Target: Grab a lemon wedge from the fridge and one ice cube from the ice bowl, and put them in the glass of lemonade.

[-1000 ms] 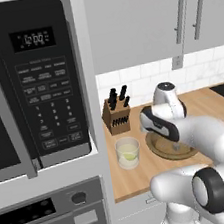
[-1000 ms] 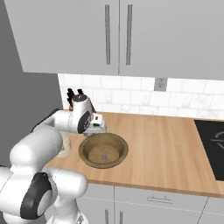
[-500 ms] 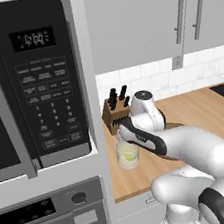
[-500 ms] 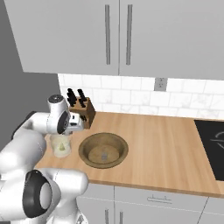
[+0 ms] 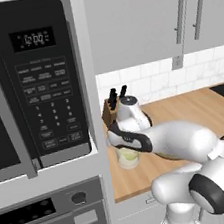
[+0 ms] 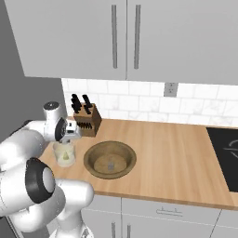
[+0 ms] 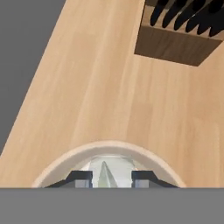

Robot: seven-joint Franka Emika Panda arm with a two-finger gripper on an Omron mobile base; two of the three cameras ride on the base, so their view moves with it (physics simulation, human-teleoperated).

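Note:
The glass of lemonade (image 6: 64,155) stands on the wooden counter left of the tan ice bowl (image 6: 109,159); it also shows under my arm (image 5: 126,158). My gripper (image 6: 69,136) hangs just above the glass and points down into it. In the hand view the gripper (image 7: 108,178) sits over the glass rim (image 7: 109,146), shut on a pale translucent ice cube (image 7: 104,173) between its tips. Another ice cube (image 6: 110,163) lies in the bowl. The lemon wedge shows inside the glass and the fridge is out of view.
A wooden knife block (image 6: 86,119) stands against the tiled wall just behind the glass. A black microwave (image 5: 34,84) above an oven (image 5: 53,218) closes off the left. A dark cooktop (image 6: 225,155) lies at the counter's far right.
My arm has swung left from above the ice bowl to above the glass. The jaws have stayed at the same narrow width.

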